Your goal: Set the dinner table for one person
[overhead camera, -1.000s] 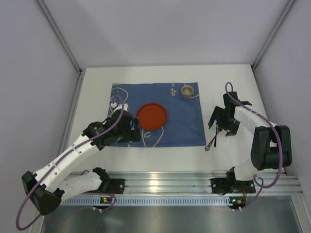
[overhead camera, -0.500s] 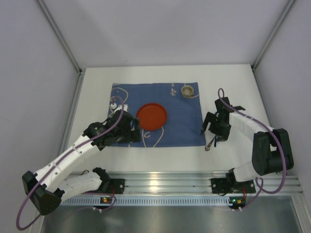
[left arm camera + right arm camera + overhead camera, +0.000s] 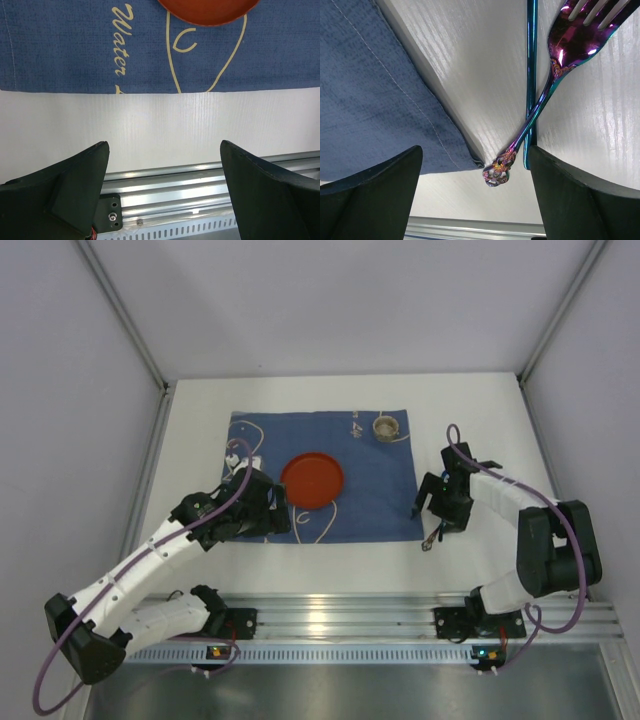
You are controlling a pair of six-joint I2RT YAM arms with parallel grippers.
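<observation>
Nearest the camera, a ribbed aluminium rail runs along the front edge and carries both arm bases. Beyond it lies the dinner table, a large matte white rectangular table that fills the floor of the enclosure and bears everything else.

The left gripper hangs over the bare white strip between the rail and the near edge of a blue cloth mat with cream line drawings. Its jaws stand wide apart with nothing between them.

The right gripper hangs over the mat's near right corner, jaws also wide apart and holding nothing. In the wrist view, the ornate handle end of an iridescent purple metal fork lies between its fingers. The fork rests on the table just off the mat's right edge and lies across a thin blue-green metallic utensil, seen edge-on.

Farther back, a round red plate sits on the mat, left of its middle. Near the mat's far edge stands a small round beige cup, with a small silvery object just to its left, too small to identify.
</observation>
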